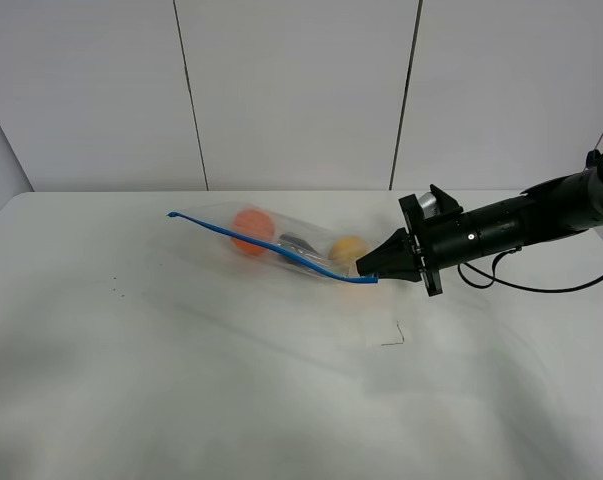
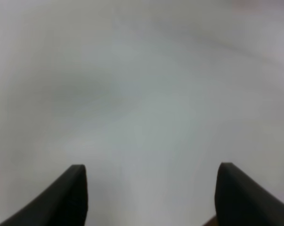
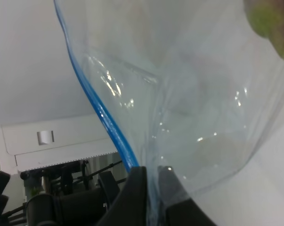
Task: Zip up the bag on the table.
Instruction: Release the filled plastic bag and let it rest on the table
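Note:
The clear zip bag [image 1: 281,240] lies on the white table [image 1: 181,380] at mid-back, its blue zipper strip [image 1: 271,246] running along the near edge. An orange [image 1: 252,230], a dark eggplant [image 1: 299,243] and a yellow pear [image 1: 348,249] show through it. My right gripper [image 1: 369,271] is shut on the right end of the zipper strip; the right wrist view shows its fingers [image 3: 137,193] pinching the blue strip [image 3: 104,117] and plastic [image 3: 189,108]. My left gripper [image 2: 151,188] is open over bare table and does not show in the high view.
A small dark mark [image 1: 393,338] is on the table in front of the right gripper. The right arm [image 1: 521,225] and its cable [image 1: 541,288] reach in from the right edge. A panelled wall [image 1: 301,90] stands behind the table.

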